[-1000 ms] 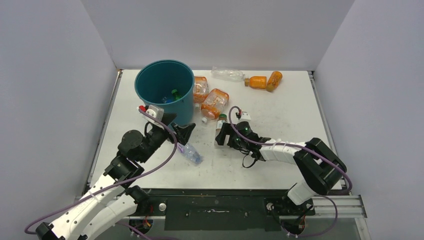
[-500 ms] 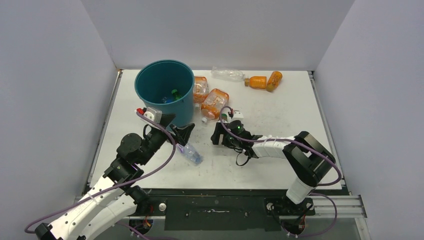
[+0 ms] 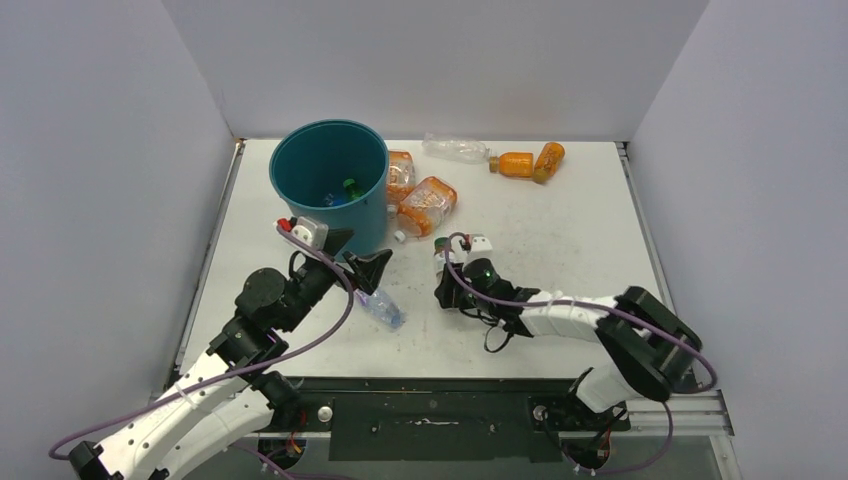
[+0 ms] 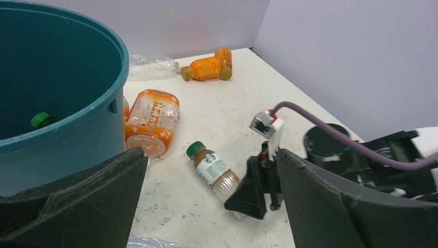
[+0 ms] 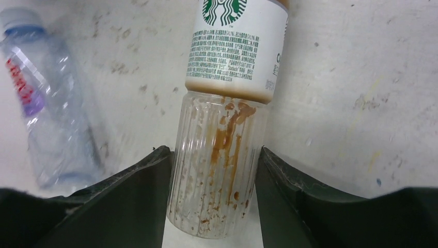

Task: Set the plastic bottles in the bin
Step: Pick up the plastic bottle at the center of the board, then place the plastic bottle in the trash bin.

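Observation:
A brown-stained clear bottle (image 5: 227, 129) with a white label and green cap lies on the table, its ribbed base pinched by my right gripper (image 5: 214, 155), both fingers pressed to its sides. From above, that bottle (image 3: 441, 258) lies right of the teal bin (image 3: 290, 150). My left gripper (image 3: 360, 262) hangs open beside the bin wall (image 4: 62, 129), above a clear blue-tinted bottle (image 3: 380, 308). A green cap (image 4: 41, 120) shows inside the bin.
Two orange-labelled bottles (image 3: 428, 205) lie against the bin's right side. A clear bottle (image 3: 455, 149) and two solid orange bottles (image 3: 515, 163) lie along the back wall. White walls close in three sides of the table.
My right gripper's fingers have closed in from wide open onto the bottle's base. The left arm has barely moved.

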`<state>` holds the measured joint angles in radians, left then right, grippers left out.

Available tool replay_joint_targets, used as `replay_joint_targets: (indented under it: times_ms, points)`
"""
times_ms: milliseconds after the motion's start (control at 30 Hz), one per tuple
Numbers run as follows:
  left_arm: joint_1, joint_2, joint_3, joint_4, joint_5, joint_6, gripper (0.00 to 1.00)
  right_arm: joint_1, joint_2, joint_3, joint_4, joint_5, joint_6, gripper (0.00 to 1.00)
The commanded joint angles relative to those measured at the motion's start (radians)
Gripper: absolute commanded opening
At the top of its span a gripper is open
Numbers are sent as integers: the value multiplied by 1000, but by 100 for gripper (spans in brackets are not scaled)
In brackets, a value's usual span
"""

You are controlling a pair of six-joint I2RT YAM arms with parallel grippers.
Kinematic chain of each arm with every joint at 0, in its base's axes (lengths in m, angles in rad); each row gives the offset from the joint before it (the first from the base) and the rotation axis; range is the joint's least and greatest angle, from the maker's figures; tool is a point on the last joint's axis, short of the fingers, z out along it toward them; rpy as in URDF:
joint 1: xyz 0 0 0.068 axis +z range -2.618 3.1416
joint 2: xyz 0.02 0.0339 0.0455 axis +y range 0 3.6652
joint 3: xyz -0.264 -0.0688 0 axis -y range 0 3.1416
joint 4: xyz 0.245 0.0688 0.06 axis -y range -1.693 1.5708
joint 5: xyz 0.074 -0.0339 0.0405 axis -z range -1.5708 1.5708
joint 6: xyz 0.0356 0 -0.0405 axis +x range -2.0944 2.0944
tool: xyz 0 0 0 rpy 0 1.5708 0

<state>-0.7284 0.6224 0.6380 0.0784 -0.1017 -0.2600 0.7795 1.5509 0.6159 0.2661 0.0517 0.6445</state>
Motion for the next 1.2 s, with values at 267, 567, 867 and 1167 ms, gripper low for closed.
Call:
replay_joint_targets:
  times_ms: [267,567,867,1167]
  points:
    - [-41,18,72,32,198,-33,96,294,-796,-264,114,112,-369,17]
    - [-37,83,140,199,349,-313,96,303,-1030,-433,315,2,-389,17]
    - [-42,277,230,205,451,-409,96,308,-952,-462,526,-43,-309,16]
    - [-46,348,242,210,474,-427,90,324,-886,-443,593,-82,-301,15]
